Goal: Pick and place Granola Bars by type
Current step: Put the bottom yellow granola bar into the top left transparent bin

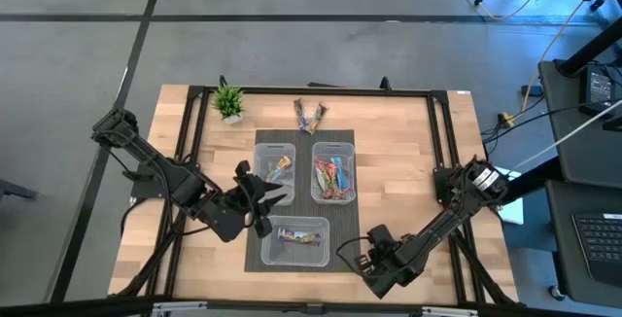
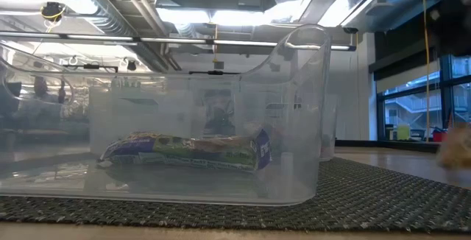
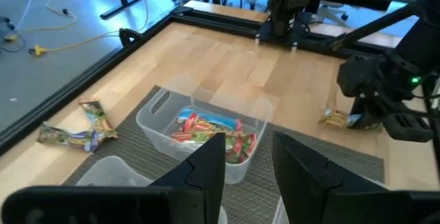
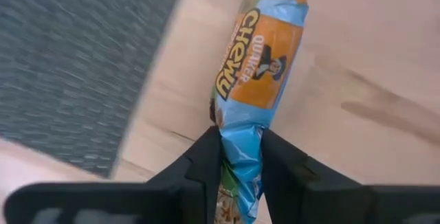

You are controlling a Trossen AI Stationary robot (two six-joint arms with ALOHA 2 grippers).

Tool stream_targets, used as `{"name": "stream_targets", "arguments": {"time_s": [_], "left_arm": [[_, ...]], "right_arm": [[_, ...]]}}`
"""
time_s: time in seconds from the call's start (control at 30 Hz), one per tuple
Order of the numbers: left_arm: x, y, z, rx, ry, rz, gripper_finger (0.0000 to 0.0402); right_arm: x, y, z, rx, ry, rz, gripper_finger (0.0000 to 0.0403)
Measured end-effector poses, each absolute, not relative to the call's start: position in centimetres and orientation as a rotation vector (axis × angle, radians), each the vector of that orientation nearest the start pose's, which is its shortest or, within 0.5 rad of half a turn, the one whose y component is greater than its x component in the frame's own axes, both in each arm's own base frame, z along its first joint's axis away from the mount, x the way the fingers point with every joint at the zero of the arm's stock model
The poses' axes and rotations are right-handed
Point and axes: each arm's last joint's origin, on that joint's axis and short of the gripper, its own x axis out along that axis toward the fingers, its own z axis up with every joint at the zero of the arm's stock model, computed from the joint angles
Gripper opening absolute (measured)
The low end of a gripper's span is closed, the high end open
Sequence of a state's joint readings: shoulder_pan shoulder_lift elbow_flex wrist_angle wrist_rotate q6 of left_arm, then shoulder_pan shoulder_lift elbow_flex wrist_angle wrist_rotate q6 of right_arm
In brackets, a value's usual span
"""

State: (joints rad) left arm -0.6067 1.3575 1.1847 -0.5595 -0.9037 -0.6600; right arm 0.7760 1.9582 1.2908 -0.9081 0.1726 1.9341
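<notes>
Wooden tabletop is filling the high view, with a dark mat (image 1: 301, 249) at its centre carrying three clear bins.

Right gripper (image 4: 240, 157), low and right of centre in the high view, is clamping a blue-and-orange bar (image 4: 256, 80) between its fingers. That bar is lying on bare wood just beside the mat's edge, its long axis running straight out from the fingers, the far end pointing away from the wrist. In the left wrist view the same bar is showing as a small tan shape at the right gripper's tip, right of centre.

Left gripper (image 1: 260, 195) is hovering at the mat's left side, between the upper-left bin (image 1: 275, 169) and the lower bin (image 1: 296, 234), its fingers apart and holding nothing.

Sorting looks well under way. The upper-right bin (image 1: 333, 175) is holding several red-wrapped bars, the upper-left bin is holding one bar, and the lower bin is holding one bar (image 2: 188, 152) lying flat, long axis across the low view. Left to do, as I judge it: binning the clamped bar and the two loose bars (image 1: 310, 115) lying crossed on the wood at the table's upper edge, near the plant (image 1: 229, 102).
</notes>
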Motion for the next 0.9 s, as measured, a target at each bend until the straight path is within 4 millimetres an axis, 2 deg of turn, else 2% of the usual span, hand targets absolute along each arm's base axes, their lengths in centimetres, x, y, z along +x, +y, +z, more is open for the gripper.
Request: {"name": "stream_targets", "arguments": {"time_s": [0.17, 0.3, 0.4, 0.67, 0.9], "left_arm": [[24.3, -14.1, 32.2, -0.150, 0.397, 0.435, 0.0111], [24.3, -14.1, 32.3, -0.159, 0.384, 0.453, 0.0111], [24.4, -14.1, 32.3, -0.211, 0.372, 0.459, 0.0111], [25.4, -14.3, 33.0, -0.330, 0.325, 0.370, 0.0111], [27.7, -15.3, 33.6, -0.325, 0.250, 0.168, 0.0111]], "right_arm": [[25.2, 23.8, 16.1, 0.855, 1.139, -0.880, 0.0091], [25.2, 23.3, 18.4, 0.847, 1.025, -0.806, 0.0091], [25.2, 22.7, 21.0, 0.816, 0.862, -0.714, 0.0091], [25.7, 21.3, 27.5, 0.523, 0.344, -0.548, 0.0091], [27.8, 21.1, 31.0, 0.299, 0.198, -0.430, 0.0092]]}}
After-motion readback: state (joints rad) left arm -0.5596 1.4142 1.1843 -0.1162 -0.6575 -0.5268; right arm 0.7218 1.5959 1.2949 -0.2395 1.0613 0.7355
